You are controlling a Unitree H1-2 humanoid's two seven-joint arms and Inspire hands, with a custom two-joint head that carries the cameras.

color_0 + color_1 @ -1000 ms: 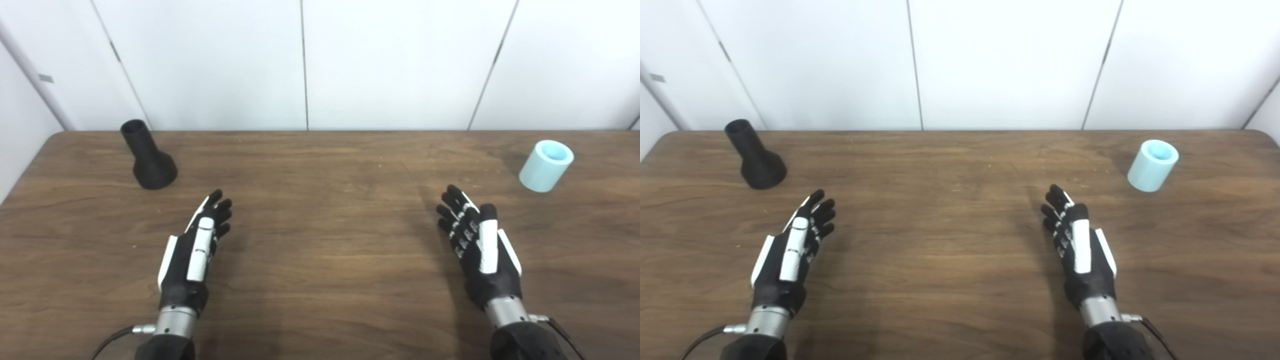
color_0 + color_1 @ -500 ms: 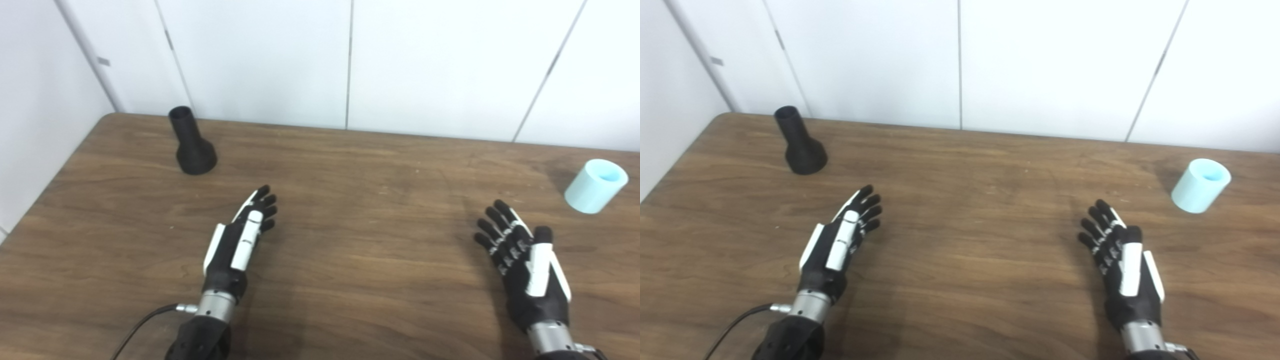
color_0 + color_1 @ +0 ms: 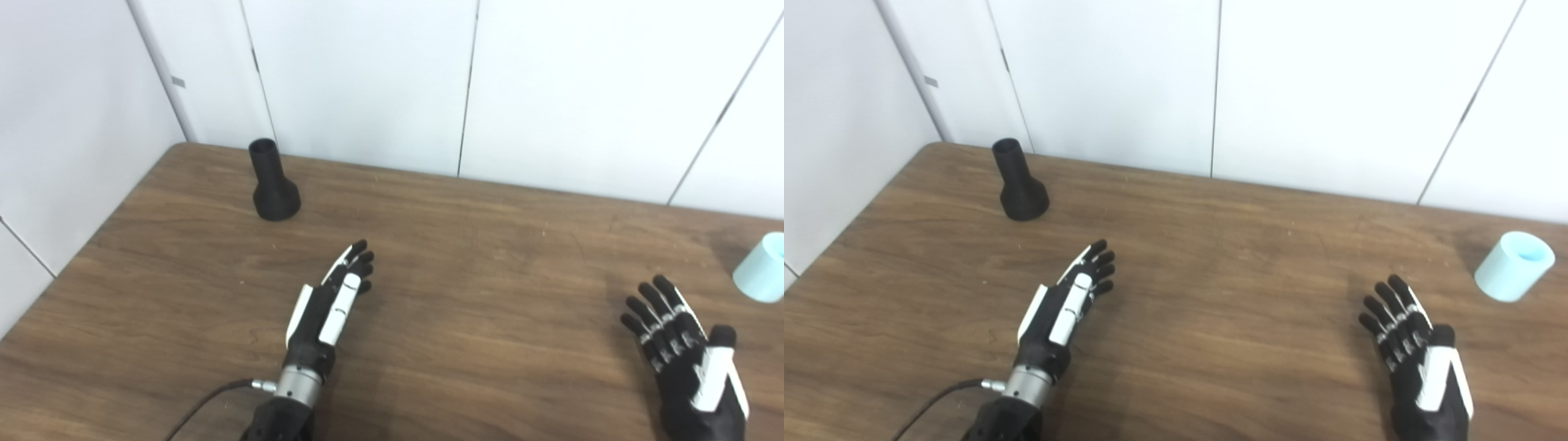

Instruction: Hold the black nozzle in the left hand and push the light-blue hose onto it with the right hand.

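Only the head cameras have panned left; both the left hand [image 3: 1072,300] and right hand [image 3: 1421,355] hover empty, fingers spread, so the next move is reaching far-left for the upright black nozzle [image 3: 1018,182], with the light-blue hose [image 3: 1513,266] standing far right.

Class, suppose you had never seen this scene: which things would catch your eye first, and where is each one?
Two black-and-white robot hands stand out, the left hand near the middle of the brown table, the right hand at lower right, both open and holding nothing. A black nozzle stands upright at the far left corner, and a light-blue hose piece sits at the far right.
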